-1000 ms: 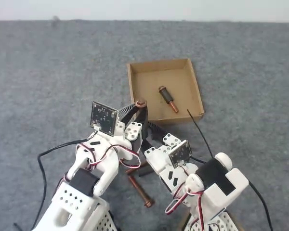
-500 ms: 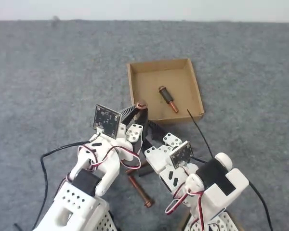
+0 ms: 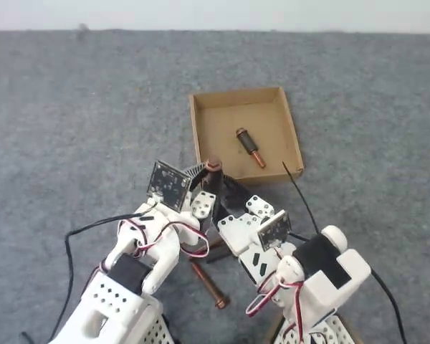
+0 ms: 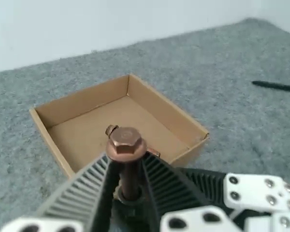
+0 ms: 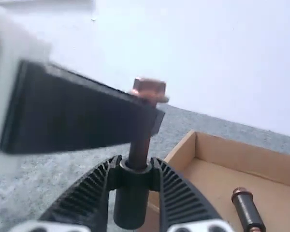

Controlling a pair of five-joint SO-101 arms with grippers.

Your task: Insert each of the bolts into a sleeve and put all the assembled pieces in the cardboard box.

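The bolt [image 4: 126, 140] is clamped upright in the left tool [image 4: 128, 166]; the sleeve [image 5: 131, 199] on its shank is gripped by the right tool [image 5: 133, 170]. Both are held at the near edge of the cardboard box [image 3: 195, 129].

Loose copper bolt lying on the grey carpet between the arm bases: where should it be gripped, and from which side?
Grip the copper bolt mid-shank from straight above, jaws set across its length. It lies flat and diagonal on the grey carpet, so only its round sides are likely graspable.

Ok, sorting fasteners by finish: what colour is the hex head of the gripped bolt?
Shiny copper-brown hex bolt head, best in the left wrist view.
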